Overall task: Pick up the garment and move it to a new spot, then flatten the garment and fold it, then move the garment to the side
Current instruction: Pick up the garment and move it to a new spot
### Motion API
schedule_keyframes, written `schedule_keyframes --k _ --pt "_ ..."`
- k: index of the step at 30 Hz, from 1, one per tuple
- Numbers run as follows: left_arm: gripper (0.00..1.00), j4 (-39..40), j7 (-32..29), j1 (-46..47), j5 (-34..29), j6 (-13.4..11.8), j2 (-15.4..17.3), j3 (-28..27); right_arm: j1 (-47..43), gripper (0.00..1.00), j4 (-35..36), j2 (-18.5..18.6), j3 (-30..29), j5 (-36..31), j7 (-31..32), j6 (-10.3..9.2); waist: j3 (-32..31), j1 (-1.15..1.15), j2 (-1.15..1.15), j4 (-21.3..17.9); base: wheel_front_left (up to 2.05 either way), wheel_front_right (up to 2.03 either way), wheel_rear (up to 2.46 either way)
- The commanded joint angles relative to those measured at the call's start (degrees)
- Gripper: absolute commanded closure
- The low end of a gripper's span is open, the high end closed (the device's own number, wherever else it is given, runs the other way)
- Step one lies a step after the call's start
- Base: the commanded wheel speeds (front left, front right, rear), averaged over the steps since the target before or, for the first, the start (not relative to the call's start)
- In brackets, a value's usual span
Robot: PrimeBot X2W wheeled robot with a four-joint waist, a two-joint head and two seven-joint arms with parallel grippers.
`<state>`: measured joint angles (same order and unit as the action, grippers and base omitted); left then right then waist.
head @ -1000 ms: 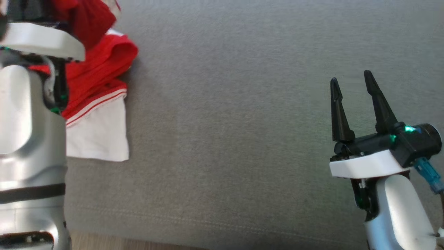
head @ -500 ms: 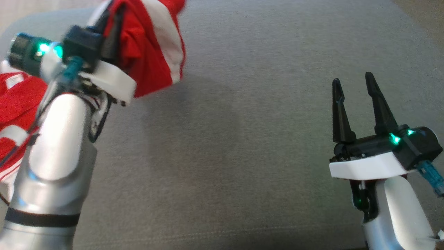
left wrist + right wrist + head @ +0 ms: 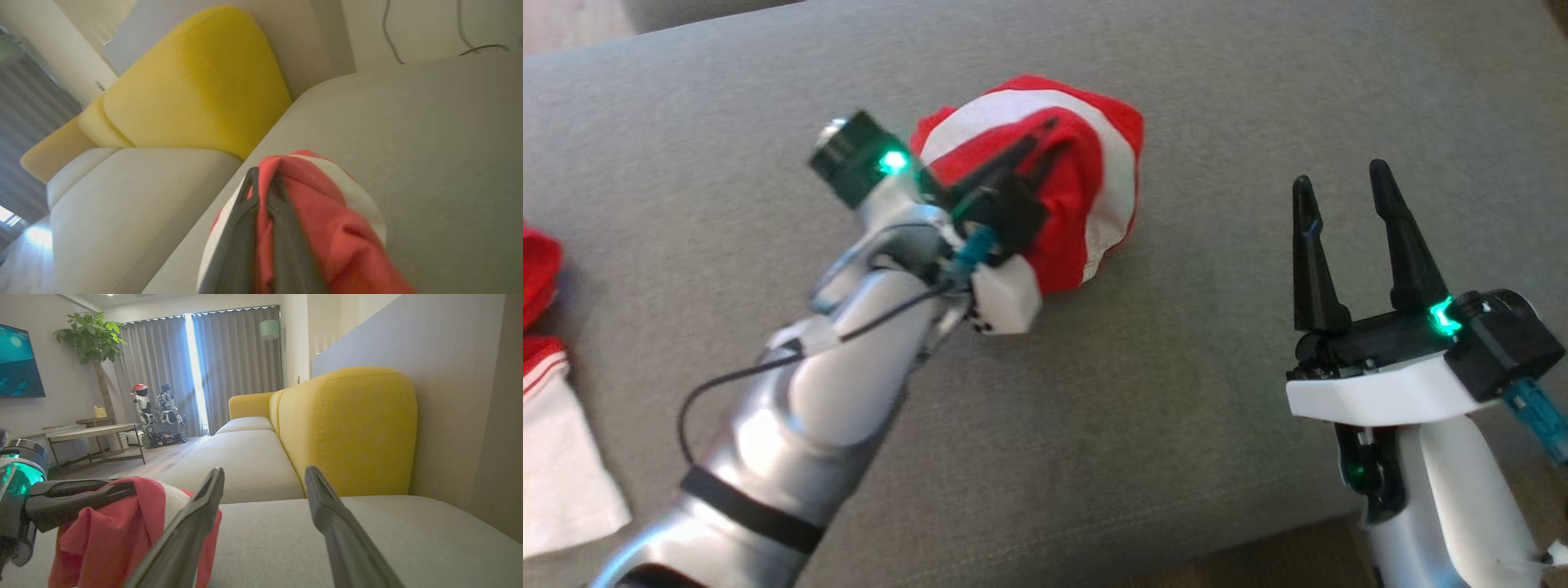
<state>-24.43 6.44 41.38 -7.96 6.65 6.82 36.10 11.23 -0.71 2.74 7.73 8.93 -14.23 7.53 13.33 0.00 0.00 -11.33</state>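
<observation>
The garment is red with broad white bands. The sofa seat is plain grey and its backrest mustard yellow. At nine o'clock in the head view, other clothing is white below red, seemingly with thin stripes between. The right gripper is black, with a green light.

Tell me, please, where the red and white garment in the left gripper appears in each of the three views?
Head view: upper centre, the garment bunched around the shut left gripper.
Left wrist view: bottom centre, pinched in that gripper.
Right wrist view: lower left, hanging from the same gripper.
Shared landmark: the grey sofa cushion beneath it, seen in all three views.
</observation>
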Motion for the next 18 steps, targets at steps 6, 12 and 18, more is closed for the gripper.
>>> schedule_keyframes --k 6,12,18 --pt "1.00 -3.0 2.1 4.5 -0.8 0.1 -3.0 4.3 2.6 0.00 1.5 0.1 1.7 1.7 -0.7 -0.04 1.2 0.00 0.00 -4.4 0.00 0.00 0.00" --pt "0.00 -7.3 3.5 4.8 0.1 -1.4 -3.9 9.7 2.8 0.00 1.6 0.1 1.8 2.4 -0.7 -0.04 1.5 0.00 0.00 -5.5 0.00 0.00 0.00" --pt "0.00 -5.7 4.5 5.4 6.2 -4.3 -3.9 13.6 2.5 0.00 1.8 0.1 1.6 2.5 -0.8 -0.04 1.0 0.00 0.00 -4.1 0.00 0.00 0.00"
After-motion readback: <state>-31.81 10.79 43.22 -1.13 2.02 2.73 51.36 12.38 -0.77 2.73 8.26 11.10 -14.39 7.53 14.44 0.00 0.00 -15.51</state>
